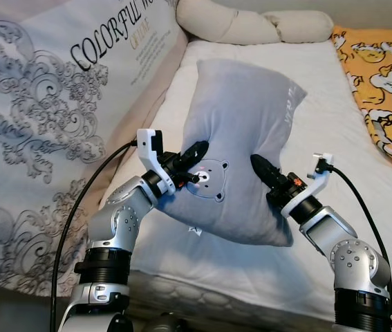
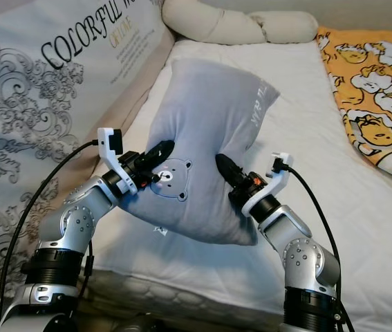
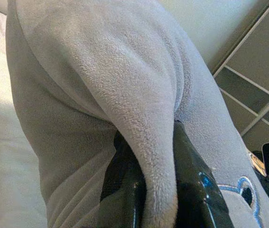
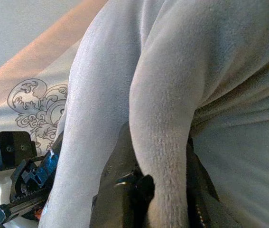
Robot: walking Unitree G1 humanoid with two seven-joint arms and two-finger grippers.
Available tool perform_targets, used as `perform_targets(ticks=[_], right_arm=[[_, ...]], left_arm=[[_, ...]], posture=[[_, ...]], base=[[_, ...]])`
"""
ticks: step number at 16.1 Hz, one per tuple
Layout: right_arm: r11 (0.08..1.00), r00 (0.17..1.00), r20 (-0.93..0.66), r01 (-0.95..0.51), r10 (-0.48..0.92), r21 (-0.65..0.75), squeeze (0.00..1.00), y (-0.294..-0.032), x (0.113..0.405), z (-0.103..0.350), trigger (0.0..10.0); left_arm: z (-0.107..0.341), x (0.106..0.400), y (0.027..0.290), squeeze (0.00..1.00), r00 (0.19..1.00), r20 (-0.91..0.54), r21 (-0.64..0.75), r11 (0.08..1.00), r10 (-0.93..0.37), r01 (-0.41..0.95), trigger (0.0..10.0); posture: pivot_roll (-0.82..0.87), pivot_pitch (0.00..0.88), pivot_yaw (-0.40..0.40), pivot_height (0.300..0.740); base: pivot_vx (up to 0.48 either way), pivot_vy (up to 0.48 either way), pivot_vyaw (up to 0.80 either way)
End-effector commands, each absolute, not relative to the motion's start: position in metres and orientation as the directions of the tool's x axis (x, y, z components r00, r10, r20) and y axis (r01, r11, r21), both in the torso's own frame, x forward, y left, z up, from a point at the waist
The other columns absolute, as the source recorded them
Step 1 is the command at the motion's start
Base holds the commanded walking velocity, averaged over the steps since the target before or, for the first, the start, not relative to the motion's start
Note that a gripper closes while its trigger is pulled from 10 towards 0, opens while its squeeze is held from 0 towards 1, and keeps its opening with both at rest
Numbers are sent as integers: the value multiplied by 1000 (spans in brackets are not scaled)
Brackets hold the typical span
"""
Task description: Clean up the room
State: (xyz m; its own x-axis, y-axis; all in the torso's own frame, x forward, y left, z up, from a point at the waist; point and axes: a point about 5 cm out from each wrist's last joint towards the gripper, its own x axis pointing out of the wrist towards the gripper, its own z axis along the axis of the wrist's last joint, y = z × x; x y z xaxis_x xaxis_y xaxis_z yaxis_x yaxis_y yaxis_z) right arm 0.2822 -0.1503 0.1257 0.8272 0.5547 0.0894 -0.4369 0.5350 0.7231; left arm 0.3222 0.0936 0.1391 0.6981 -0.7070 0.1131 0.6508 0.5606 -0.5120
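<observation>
Bed (image 1: 334, 104) seen downward from head stereo pair, grey pillow (image 1: 240, 131) shared, wrist views pressed close against its fleece

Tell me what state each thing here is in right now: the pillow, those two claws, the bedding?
Grey bear pillow: pinched on both sides near its lower end, held tilted above the bed.
Left gripper: shut on a fold of the pillow.
Right gripper: shut on another fold.
White mattress: bare, lightly creased.
Yellow cartoon blanket: spread flat along the robot's right side.
Cream bolster: lying across the far end.
</observation>
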Motion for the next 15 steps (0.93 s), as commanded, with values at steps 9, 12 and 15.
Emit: perform_targets(ticks=[9,12,15], right_arm=[[504,782,95,-483,616,716,0,-130,282,128,10000],[509,784,90,-480,614,714,0,-130,283,128,10000],[513,785,87,-481,614,711,0,-130,284,129,10000]], left_arm=[[148,322,78,0,655,126,-486,529,-745,696,10000],[148,323,78,0,663,120,-485,539,-739,689,10000],[145,327,81,0,703,83,-441,607,-706,661,10000]], posture=[[-29,0,69,740],[-28,0,67,740],[-25,0,57,740]], base=[[0,344,0],[0,336,0],[0,-320,0]])
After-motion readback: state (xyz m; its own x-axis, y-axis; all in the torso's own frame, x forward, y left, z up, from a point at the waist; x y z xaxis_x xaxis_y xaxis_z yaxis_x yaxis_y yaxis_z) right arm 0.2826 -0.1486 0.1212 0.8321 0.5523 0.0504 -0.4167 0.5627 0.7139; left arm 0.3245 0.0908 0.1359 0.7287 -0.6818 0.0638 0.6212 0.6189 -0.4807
